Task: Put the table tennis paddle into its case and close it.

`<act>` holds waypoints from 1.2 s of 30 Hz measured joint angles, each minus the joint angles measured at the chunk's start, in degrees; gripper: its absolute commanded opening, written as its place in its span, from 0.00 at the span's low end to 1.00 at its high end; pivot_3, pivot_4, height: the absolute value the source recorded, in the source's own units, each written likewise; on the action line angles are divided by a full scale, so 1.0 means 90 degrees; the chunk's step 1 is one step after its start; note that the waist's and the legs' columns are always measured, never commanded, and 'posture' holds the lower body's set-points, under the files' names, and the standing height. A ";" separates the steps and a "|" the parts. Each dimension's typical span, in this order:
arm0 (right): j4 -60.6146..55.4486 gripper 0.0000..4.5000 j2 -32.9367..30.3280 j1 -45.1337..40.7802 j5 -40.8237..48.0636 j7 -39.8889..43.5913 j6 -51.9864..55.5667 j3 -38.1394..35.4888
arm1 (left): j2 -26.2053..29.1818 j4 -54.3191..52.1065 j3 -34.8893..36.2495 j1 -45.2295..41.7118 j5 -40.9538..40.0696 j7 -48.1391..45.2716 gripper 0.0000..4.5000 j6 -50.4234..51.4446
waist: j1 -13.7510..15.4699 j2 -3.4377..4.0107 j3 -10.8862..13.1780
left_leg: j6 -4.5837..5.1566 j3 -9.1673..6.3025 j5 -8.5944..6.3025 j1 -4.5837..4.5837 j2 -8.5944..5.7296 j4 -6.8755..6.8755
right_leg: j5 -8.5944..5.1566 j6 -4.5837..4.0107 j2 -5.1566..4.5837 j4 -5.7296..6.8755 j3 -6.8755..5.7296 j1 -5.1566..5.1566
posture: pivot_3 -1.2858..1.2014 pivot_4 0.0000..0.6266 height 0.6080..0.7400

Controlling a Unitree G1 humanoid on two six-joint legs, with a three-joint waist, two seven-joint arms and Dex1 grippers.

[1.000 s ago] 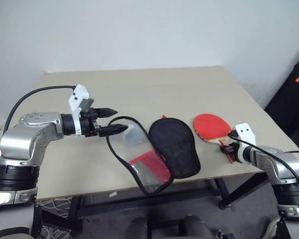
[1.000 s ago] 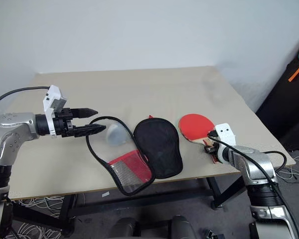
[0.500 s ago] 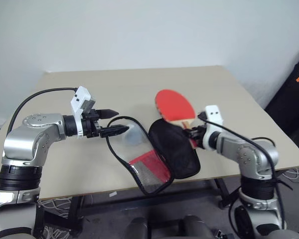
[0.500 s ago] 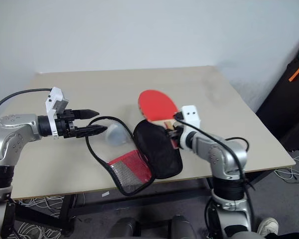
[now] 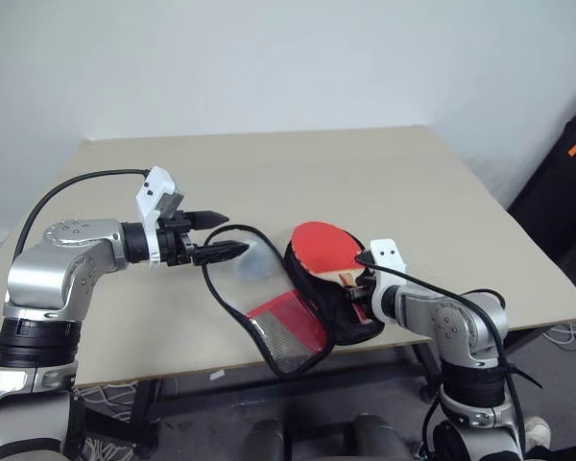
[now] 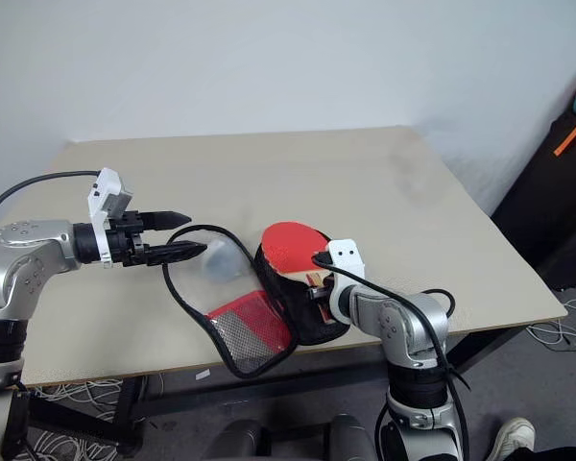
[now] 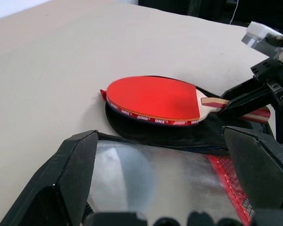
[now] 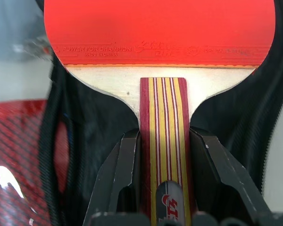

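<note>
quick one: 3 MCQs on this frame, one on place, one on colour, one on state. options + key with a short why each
1. Where is the table tennis paddle?
A. Over the black half of the case
B. On the bare table, clear of the case
C. Under the clear flap

2. What colour is the paddle's rubber face?
A. Blue
B. Red
C. Green

3. What is the state of the case?
A. Zipped shut
B. Open, with the left gripper holding nothing
C. Folded flat and shut

Key:
1. A: the head views and the left wrist view show the blade above the black fabric half, its handle held in the right gripper's fingers.
2. B: the face is red in every view.
3. B: the two halves are spread apart, and the clear half's black trim lies below the open left fingers.
</note>
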 measured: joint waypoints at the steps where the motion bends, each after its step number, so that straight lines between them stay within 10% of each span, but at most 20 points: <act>1: 0.0000 0.25 -0.0002 0.0030 -0.0005 -0.0005 0.0011 0.0026 | 0.0000 0.0000 0.0000 0.0000 0.0000 0.0000 1.00 0.0002 | 0.0000 0.0000 0.0000 | 0.0000 0.0000 0.0000 0.0000 0.0000 0.0000 | 0.0000 0.0000 0.0000 0.0000 0.0000 0.0000 | 0.52 0.00 1.00; 16: 0.0004 0.25 0.0182 -0.0088 -0.0196 -0.0105 0.0219 0.0090 | 0.0001 0.0001 0.0001 -0.0001 0.0000 0.0000 1.00 0.0019 | -0.0001 0.0000 0.0000 | 0.0000 -0.0001 0.0000 0.0000 0.0001 -0.0001 | 0.0000 0.0000 0.0000 -0.0001 -0.0001 0.0000 | 0.52 0.00 1.00; 25: 0.0002 0.93 0.0364 -0.0228 -0.0245 -0.0042 0.0571 -0.0059 | 0.0000 0.0005 0.0000 -0.0006 0.0001 0.0001 1.00 0.0019 | 0.0000 0.0000 0.0000 | 0.0000 -0.0001 0.0000 0.0000 0.0000 0.0000 | 0.0000 0.0000 -0.0001 -0.0001 -0.0001 0.0000 | 0.52 0.00 1.00; 36: -0.0109 0.93 -0.2061 -0.1224 0.0531 0.1837 -0.0564 -0.0465 | 0.0432 0.0681 0.0213 -0.0113 0.0120 -0.0165 1.00 -0.0121 | -0.0005 0.0007 0.0006 | 0.0001 0.0002 0.0000 -0.0001 0.0001 -0.0008 | -0.0002 -0.0001 -0.0001 -0.0009 -0.0003 -0.0003 | 0.52 0.00 1.00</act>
